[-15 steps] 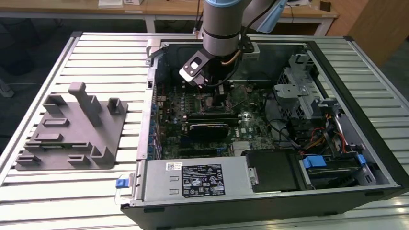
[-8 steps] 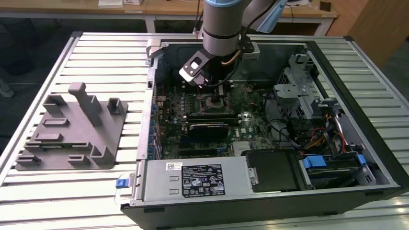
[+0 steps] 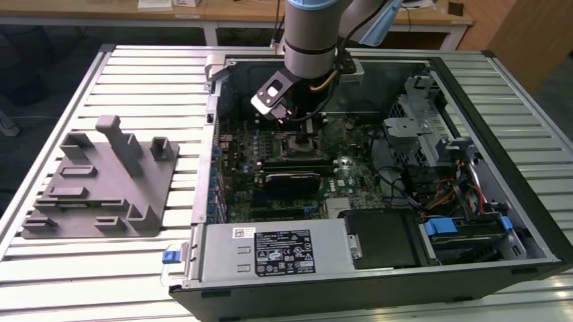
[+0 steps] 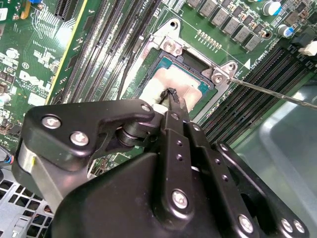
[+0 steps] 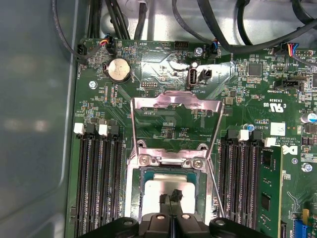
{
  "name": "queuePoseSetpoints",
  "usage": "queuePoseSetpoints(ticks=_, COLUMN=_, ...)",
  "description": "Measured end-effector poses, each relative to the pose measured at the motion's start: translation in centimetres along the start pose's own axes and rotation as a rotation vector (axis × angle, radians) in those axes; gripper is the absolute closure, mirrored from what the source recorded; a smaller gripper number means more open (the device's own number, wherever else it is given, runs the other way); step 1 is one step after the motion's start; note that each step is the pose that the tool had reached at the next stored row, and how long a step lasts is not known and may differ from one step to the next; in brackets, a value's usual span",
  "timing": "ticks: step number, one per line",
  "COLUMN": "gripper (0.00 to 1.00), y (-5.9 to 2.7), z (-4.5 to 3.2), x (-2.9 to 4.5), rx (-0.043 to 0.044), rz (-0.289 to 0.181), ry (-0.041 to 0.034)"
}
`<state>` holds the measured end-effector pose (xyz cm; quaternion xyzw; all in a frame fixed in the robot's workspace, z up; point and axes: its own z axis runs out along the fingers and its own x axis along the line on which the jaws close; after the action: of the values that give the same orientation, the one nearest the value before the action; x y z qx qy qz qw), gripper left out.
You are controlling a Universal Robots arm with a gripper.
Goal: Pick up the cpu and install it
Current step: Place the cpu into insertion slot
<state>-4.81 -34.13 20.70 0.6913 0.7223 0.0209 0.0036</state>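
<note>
The open computer case (image 3: 358, 295) holds the motherboard (image 5: 168, 124), whose socket (image 5: 171, 159) holds the cpu (image 5: 156, 181), lying flat (silvery top up). The gripper (image 5: 171, 197) has its jaws together, tips at the chip's middle. The load plate (image 5: 173, 101) stands open, and memory slots (image 5: 96, 173) crowd both socket sides. A grey fixture tray (image 3: 98, 188) sits beside the case, toward the table (image 3: 107, 275) edge at the exterior view's left.

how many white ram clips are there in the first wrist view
4 clips: a pair on one side of the socket, a pair on the other. Others may be hidden.
</note>
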Motion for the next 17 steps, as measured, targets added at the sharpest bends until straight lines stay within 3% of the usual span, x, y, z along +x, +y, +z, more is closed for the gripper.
queuePoseSetpoints(ticks=17, gripper=0.89, y=-0.03, z=0.87, x=-0.02, rx=0.0002, rz=0.000, ry=-0.0040)
